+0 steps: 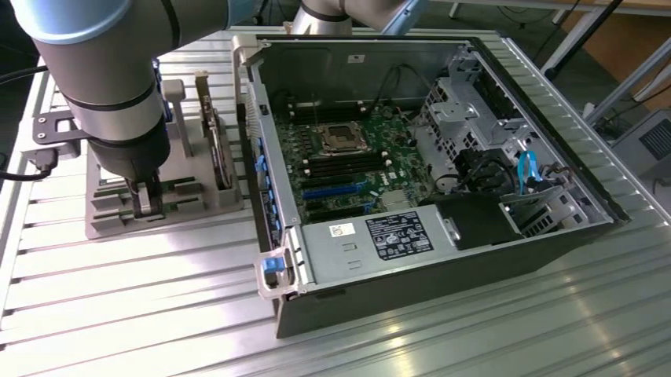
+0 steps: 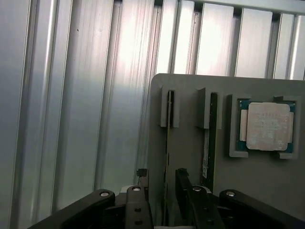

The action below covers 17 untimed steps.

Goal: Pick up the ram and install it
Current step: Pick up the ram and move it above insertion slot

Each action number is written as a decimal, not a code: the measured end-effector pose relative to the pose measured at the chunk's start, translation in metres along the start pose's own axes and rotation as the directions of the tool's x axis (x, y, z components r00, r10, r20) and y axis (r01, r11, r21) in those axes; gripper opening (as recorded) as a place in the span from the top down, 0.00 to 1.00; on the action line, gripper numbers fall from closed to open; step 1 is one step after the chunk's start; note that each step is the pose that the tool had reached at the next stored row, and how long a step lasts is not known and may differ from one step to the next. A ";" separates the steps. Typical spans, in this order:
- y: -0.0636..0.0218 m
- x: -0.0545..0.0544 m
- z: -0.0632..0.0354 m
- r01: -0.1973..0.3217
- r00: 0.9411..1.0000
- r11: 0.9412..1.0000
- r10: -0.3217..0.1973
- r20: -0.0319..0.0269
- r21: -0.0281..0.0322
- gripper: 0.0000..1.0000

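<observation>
Where the smooth grey arm (image 1: 100,78) reaches down at the exterior view's left, its black hand (image 1: 147,206) sits low over a matte grey holder (image 1: 110,224). The holder is a blocky plastic slab w/ upright ribs and narrow slots. It stands on the table (image 1: 126,298), which is made of long ribbed aluminium slats, shiny w/ glare. Just right of the hand, a tall thin part (image 1: 215,137) stands on edge in the holder.

Further right lies the computer case (image 1: 419,275), a black box on its side w/ the lid off. Inside are bare sheet metal, a green main board (image 1: 357,157), a grey power box w/ a small white sticker and a large black label, and drive cages w/ blue and black cables.

Wrist view: the ram (image 2: 167,143) stands on edge in a holder slot, seen as a long, very thin strip. The hand is partly open, w/ one black finger (image 2: 141,191) on each side of the ram. The ram runs btwn the two fingertips w/ a gap to each, so nothing is gripped. A second dark thin board (image 2: 211,133) stands in the next slot. Beyond that, a square silver chip (image 2: 266,126) lies flat in a shallow pocket.
</observation>
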State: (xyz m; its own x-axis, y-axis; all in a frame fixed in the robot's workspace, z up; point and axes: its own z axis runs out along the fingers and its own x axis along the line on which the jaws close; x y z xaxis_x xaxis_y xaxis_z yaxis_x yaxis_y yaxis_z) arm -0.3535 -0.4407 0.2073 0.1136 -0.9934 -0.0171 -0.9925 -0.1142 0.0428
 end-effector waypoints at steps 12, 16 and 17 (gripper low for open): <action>0.0002 0.000 -0.0047 0.000 1.000 1.000 0.000 -0.001 0.000 0.88; 0.0009 0.000 -0.0195 0.000 1.000 1.000 0.000 -0.002 0.000 0.88; 0.0009 0.000 -0.0222 0.000 1.000 1.000 0.000 -0.002 0.000 0.88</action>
State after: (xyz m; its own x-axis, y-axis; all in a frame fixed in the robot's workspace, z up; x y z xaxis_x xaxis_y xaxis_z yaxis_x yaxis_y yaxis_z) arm -0.3535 -0.4407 0.2296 0.1136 -0.9934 -0.0146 -0.9925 -0.1141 0.0431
